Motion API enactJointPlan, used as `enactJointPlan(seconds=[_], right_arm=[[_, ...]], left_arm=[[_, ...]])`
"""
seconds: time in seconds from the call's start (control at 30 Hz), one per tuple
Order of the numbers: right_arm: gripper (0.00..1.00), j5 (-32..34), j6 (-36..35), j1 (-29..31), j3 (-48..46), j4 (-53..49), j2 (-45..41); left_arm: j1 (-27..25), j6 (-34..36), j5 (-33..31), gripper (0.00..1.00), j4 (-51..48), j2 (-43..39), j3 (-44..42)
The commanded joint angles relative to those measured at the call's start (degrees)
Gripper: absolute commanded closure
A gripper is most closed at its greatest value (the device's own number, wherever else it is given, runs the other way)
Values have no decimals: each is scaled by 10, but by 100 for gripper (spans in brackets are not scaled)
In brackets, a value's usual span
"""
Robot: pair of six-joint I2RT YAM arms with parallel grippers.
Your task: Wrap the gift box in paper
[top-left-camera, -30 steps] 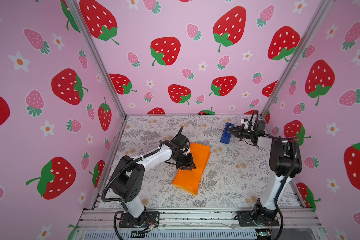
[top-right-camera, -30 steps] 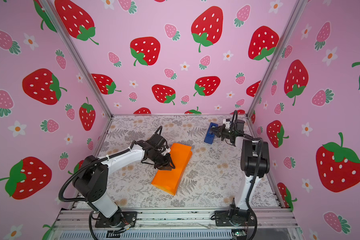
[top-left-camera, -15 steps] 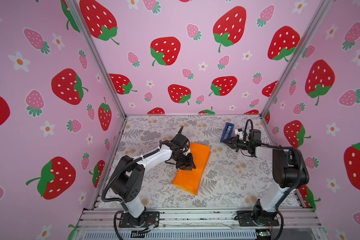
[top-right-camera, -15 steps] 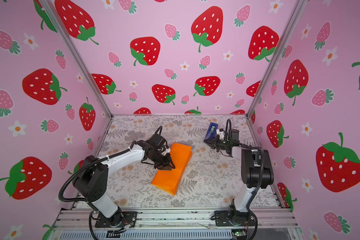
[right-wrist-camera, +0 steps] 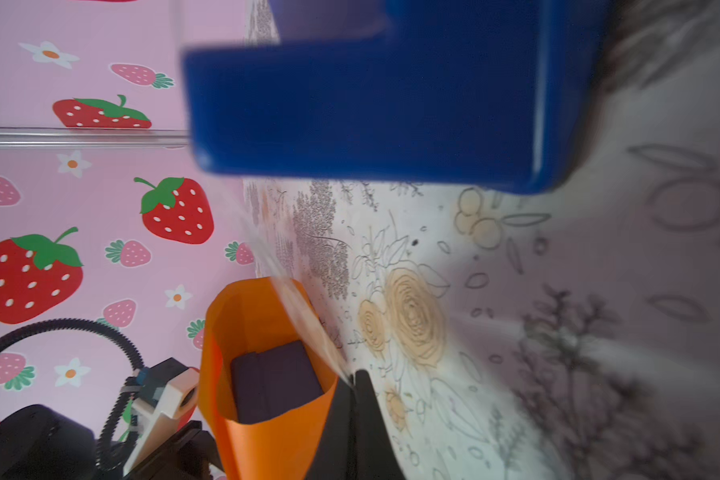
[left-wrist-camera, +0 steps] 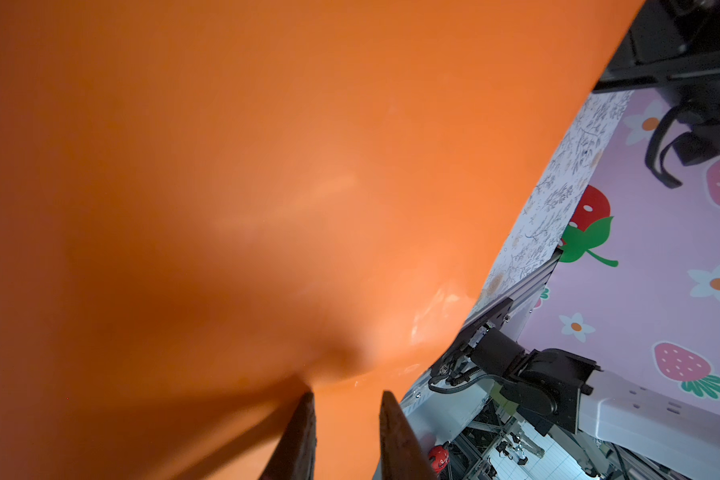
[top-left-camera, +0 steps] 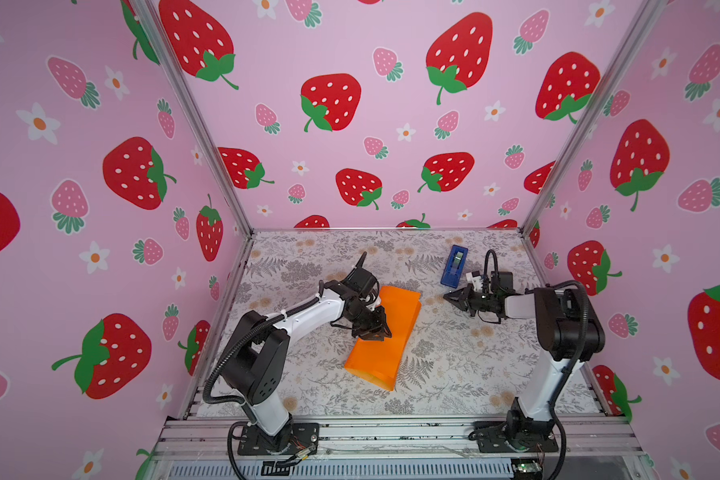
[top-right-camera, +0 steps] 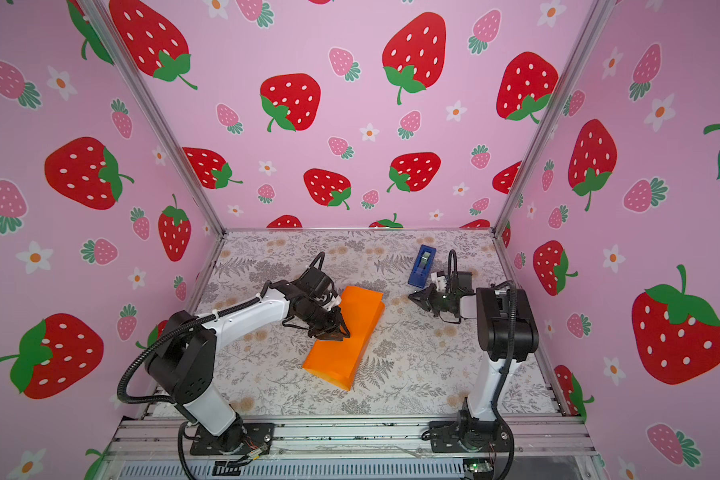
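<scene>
Counter: a grey-and-tan floral covering under the paper and both arms.

Paper: a bright orange sheet folded over into a flattened tube. It lies slantwise on the counter, with one end toward the front rail and the other end farther back and to the right. It fills most of the left wrist view.

Left gripper: set down on the paper's left edge, about midway along it. In the left wrist view the jaws stand a little apart, their tips against the orange surface, which dimples there.

Gift box: inside the paper tube. It shows only in the right wrist view, as a dark slate block seen through the paper's open far end.

Right gripper: to the right of the paper's far end and clear of it, pointing toward it. The jaws are closed on the end of the tape strip.

Tape strip: pale and translucent, running from the closed tips back toward the dispenser.

Tape dispenser: bright blue, on the counter beyond and to the right of the paper's far end, close to the right gripper.
</scene>
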Motion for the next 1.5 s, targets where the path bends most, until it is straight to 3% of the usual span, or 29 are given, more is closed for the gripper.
enactJointPlan(seconds=[0.0,0.33,0.53,0.63,0.77,1.03,1.47], right_arm=[[100,18,-64,6,-14,-102,25],[100,56,-117,-11,-36,-148,22],[100,51,-142,-11,-30,-159,-36],[100,38,-164,-10,-16,-194,-80],[100,-22,-135,0,-6,-209,-136],[100,-51,-72,87,21,-202,-223],[100,-60,-172,274,114,-323,-173]], left_arm=[[-5,3,-54,70,-38,32,-23],[-5,3,-56,70,-42,31,-23],[-5,2,-58,70,-43,29,-23],[-5,4,-58,70,-45,28,-21],[-4,6,-60,70,-51,28,-17],[-6,5,-63,70,-52,24,-18],[-7,6,-65,71,-54,22,-12]])
